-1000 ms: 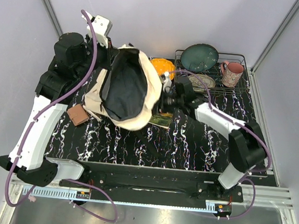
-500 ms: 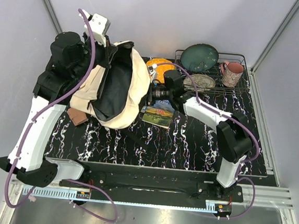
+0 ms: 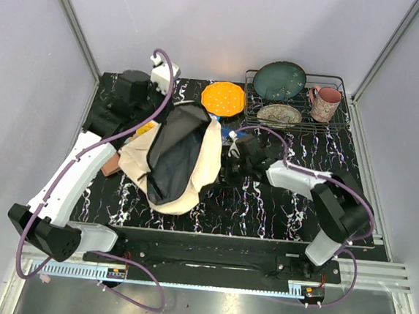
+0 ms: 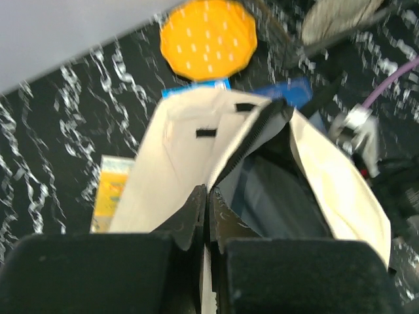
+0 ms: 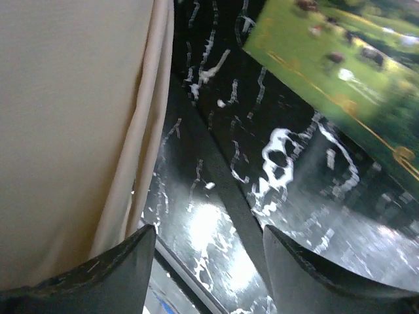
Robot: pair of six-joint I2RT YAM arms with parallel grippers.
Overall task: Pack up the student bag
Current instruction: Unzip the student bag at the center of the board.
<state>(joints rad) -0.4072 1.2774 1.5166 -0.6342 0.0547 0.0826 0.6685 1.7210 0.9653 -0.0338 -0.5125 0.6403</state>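
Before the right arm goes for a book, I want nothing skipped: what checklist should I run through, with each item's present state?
1. Left fingers clamped on the student bag's rim: ok.
2. Bag mouth open: ok.
3. Right fingers open and empty: ok.
4. Green-covered book between right fingers: not ok, it lies on the table ahead of them.
5. Bag contents: cannot tell.

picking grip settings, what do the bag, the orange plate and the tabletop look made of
The student bag: soft matte cream fabric, by its folds and seams; grey cloth lining. The orange plate: plastic or glazed ceramic, smooth with pale flecks; cannot tell which. The tabletop: glossy black with white veins, reflecting light; stone or printed laminate.
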